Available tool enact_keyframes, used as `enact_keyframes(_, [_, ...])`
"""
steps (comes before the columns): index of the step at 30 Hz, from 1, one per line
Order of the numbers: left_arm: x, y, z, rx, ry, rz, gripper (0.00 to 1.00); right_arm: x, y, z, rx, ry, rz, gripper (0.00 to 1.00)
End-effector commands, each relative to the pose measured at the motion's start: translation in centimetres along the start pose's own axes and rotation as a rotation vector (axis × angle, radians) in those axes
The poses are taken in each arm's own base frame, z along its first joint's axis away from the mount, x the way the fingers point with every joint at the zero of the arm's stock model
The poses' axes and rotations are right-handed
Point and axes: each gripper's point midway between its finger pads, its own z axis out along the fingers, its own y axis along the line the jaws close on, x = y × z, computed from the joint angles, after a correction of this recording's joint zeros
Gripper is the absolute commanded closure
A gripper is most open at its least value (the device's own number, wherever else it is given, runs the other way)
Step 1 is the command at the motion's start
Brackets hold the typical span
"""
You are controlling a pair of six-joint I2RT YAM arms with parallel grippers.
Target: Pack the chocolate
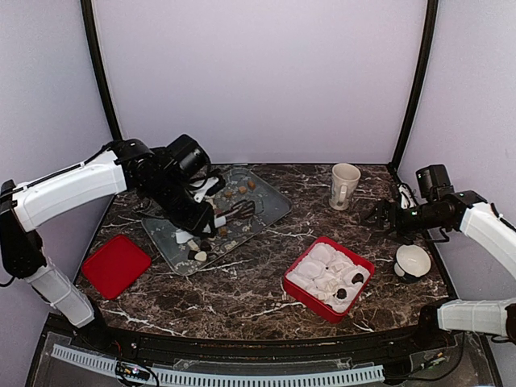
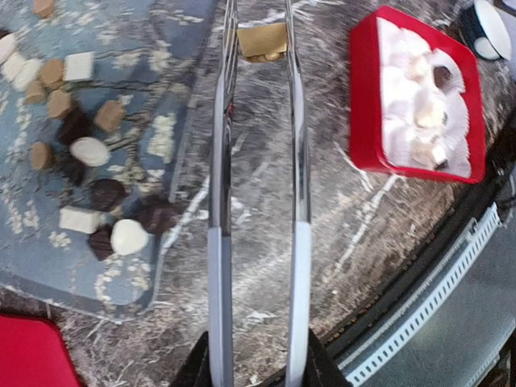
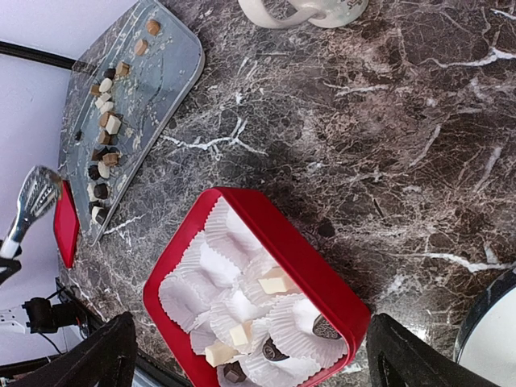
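Note:
My left gripper [image 2: 256,364] [image 1: 196,216] is shut on the handles of metal tongs [image 2: 219,161] [image 1: 239,213]. The tong tips pinch a tan chocolate [image 2: 262,42] near the right edge of the grey tray [image 2: 161,72] [image 1: 270,201]. Several dark, tan and white chocolates [image 2: 89,151] [image 3: 103,121] lie loose on that tray. The red box [image 2: 364,97] [image 1: 309,295] [image 3: 306,258] holds white paper cups, a few with chocolates in them [image 3: 274,284]. My right gripper [image 3: 254,359] [image 1: 379,214] hangs wide open above the box with nothing between its fingers.
A red lid [image 1: 115,264] lies at the front left of the marble table. A cream mug [image 1: 344,185] [image 3: 302,10] stands at the back right. A white bowl [image 1: 413,262] sits right of the box, below my right arm.

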Motion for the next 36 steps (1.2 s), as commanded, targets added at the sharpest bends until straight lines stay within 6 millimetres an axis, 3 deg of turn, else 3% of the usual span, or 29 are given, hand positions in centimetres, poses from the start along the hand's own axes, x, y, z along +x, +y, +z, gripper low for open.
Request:
enact_keyframes(1, [0.3, -5.7, -0.8, 0.139, -0.008, 0.111, 0.81, -0.9, 0.7, -0.7, -0.027, -0.05, -0.012, 0.0])
enact_keyframes(9, [3.4, -12.6, 0.7, 0.219, 0.087, 0.26, 0.81, -0.2, 0.4, -0.5, -0.032, -0.048, -0.002, 0.0])
enact_keyframes(12, [4.3, -13.7, 1.6, 0.217, 0.12, 0.29, 0.81, 0.0, 0.3, -0.6, -0.03, -0.047, 0.0, 0.0])
enact_keyframes(17, [4.0, -14.8, 2.6, 0.228, 0.127, 0.296, 0.81, 0.2, 0.3, -0.7, -0.033, -0.051, 0.004, 0.0])
enact_keyframes(26, [4.0, -14.2, 4.6, 0.155, 0.182, 0.319, 0.8, 0.5, 0.2, -0.9, -0.027, -0.057, 0.011, 0.0])
enact_keyframes(36, [4.6, -13.1, 5.2, 0.1, 0.21, 0.318, 0.71, 0.4, 0.1, -0.8, -0.026, -0.056, 0.01, 0.0])
